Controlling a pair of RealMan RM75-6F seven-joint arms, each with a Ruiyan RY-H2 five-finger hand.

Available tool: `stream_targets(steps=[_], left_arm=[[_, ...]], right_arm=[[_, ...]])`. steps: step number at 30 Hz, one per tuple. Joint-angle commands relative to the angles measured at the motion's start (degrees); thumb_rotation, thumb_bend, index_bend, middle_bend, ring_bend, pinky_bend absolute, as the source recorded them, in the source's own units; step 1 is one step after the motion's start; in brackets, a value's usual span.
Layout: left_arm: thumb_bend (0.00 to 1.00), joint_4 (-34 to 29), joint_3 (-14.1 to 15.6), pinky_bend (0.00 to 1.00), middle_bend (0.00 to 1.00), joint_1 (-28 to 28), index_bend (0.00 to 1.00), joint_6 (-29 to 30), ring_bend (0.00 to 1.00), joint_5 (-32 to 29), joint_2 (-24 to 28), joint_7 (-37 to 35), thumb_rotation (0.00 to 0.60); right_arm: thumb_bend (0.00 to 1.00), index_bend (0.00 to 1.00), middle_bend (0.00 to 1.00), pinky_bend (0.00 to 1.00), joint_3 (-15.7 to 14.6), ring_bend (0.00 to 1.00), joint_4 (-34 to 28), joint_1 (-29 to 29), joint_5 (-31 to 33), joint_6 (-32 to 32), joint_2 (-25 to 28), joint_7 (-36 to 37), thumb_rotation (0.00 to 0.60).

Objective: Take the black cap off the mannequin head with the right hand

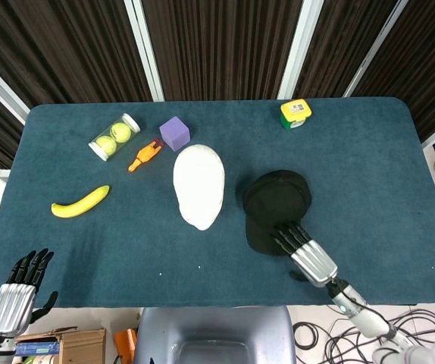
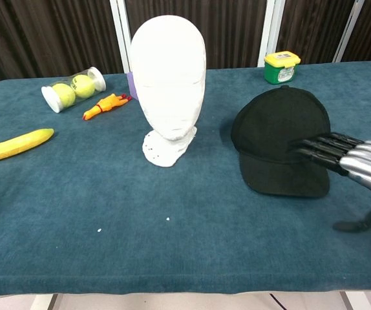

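Observation:
The black cap [image 1: 276,208] [image 2: 281,146] lies flat on the table, to the right of the bare white mannequin head [image 1: 199,185] [image 2: 169,84]. My right hand [image 1: 305,252] [image 2: 355,164] hovers at the cap's near edge with its fingers stretched out straight over the brim; it holds nothing. The thumb hangs apart below the fingers in the chest view. My left hand [image 1: 17,292] hangs off the table's near left corner, fingers spread and empty; the chest view does not show it.
A banana [image 1: 80,202] lies at the left. A clear tube of tennis balls [image 1: 114,136], an orange rubber chicken [image 1: 145,155] and a purple cube [image 1: 174,133] sit at the back left. A yellow-green box [image 1: 295,113] stands at the back right.

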Motion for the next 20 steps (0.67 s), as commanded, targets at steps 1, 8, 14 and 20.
stream_targets(steps=[1,8,14,20], left_arm=[[0.34,-0.1,0.0,0.14,0.07,0.0,0.00,0.1,0.05,0.1,0.1,-0.1,0.600],[0.35,-6.5,-0.8,0.09,0.01,2.1,0.00,0.3,0.00,-4.3,5.7,1.3,0.600],[0.36,-14.3,-1.3,0.06,0.00,2.1,0.00,-2.0,0.00,-7.2,9.6,7.9,0.600],[0.36,-13.3,-0.5,0.06,0.00,1.7,0.00,-1.5,0.00,-3.9,9.7,5.4,0.600]], right_arm=[[0.00,0.00,0.00,0.00,-3.5,0.00,-15.3,-1.0,0.7,-4.8,11.5,-4.4,0.600],[0.00,0.00,0.00,0.00,-2.6,0.00,-31.9,-12.8,6.5,11.3,26.2,-25.8,0.600],[0.00,0.00,0.00,0.00,1.9,0.00,-29.2,-21.4,11.6,21.9,23.5,-17.3,0.600],[0.00,0.00,0.00,0.00,3.9,0.00,-26.6,-22.6,12.9,20.1,23.8,-14.3,0.600]])
